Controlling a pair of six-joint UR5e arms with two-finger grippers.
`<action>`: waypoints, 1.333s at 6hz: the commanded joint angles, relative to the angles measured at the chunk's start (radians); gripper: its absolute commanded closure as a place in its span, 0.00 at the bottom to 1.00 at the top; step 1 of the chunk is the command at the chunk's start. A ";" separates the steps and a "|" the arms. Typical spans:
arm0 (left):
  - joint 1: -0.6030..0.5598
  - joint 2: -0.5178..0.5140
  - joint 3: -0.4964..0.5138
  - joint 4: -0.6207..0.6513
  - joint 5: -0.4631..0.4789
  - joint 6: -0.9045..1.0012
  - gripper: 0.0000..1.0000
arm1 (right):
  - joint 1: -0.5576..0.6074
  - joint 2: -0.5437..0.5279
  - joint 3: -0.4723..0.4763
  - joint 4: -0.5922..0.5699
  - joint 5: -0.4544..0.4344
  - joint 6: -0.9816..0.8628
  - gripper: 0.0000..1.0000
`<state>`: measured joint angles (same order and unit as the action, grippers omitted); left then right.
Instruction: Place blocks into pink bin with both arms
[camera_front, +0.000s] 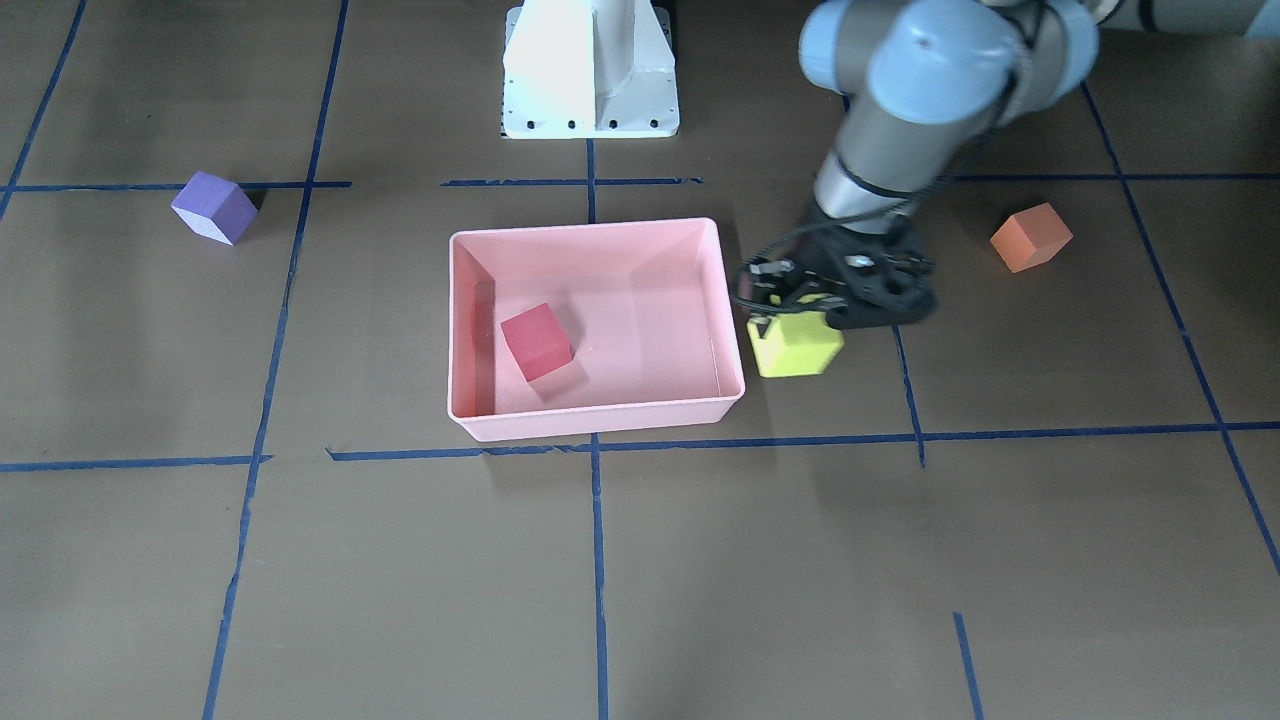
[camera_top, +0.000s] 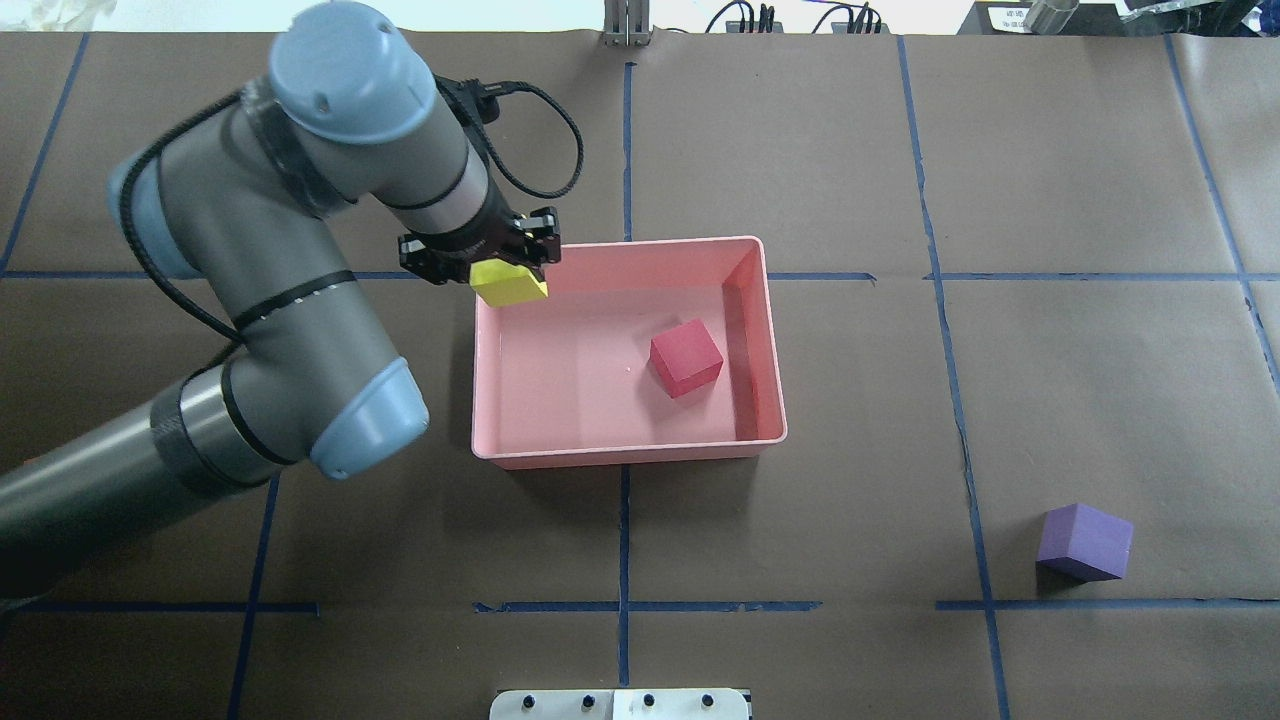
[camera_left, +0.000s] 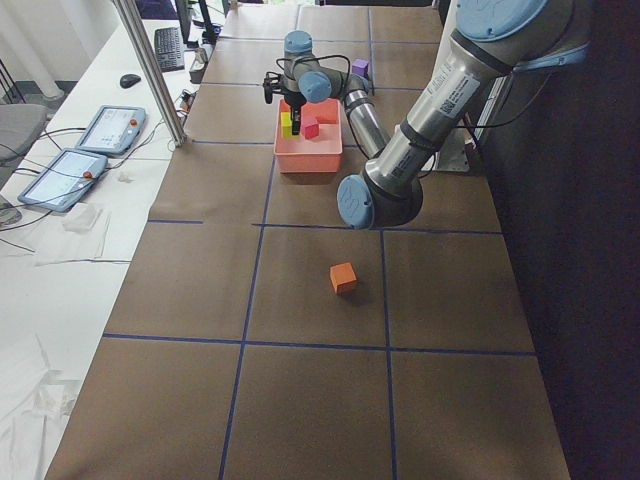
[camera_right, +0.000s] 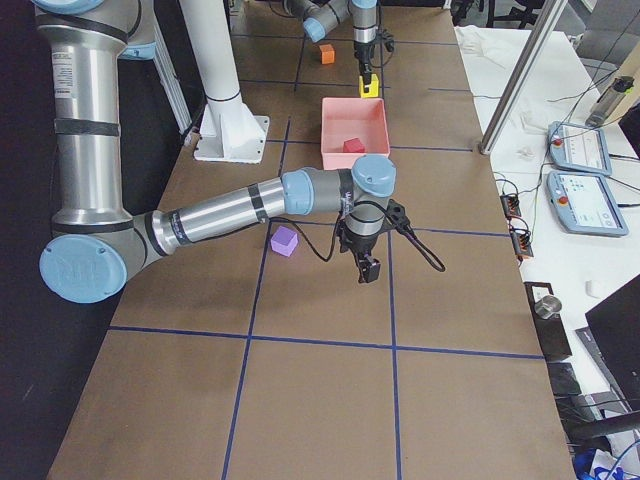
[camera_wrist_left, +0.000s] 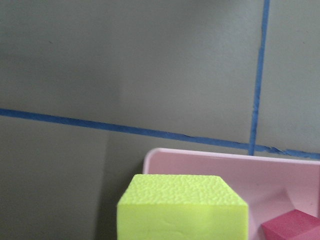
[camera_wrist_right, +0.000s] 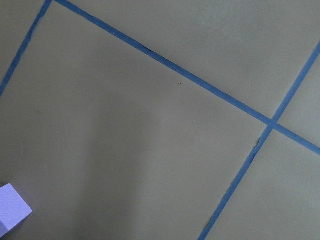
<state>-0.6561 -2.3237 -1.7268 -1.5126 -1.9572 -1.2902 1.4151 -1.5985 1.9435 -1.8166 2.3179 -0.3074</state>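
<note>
At the far left corner of the pink bin (camera_top: 620, 456), the yellow block (camera_top: 510, 283) hangs right by the rim, pinched by the fingers of the left gripper (camera_top: 500, 268). Move it well inside before you let go. You cannot tell whether the fingers of the right gripper (camera_right: 369, 270) are spread.
</note>
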 joint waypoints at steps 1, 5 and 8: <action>0.088 -0.028 0.039 0.002 0.085 -0.024 0.19 | -0.049 -0.044 0.099 0.002 0.008 0.150 0.00; 0.116 -0.005 0.018 0.000 0.185 -0.023 0.00 | -0.314 -0.337 0.161 0.675 -0.072 0.972 0.01; 0.116 0.000 0.016 0.000 0.189 -0.021 0.00 | -0.803 -0.379 0.166 0.873 -0.503 1.640 0.01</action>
<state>-0.5400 -2.3260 -1.7094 -1.5125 -1.7692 -1.3117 0.7730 -1.9683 2.1072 -0.9810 1.9589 1.1339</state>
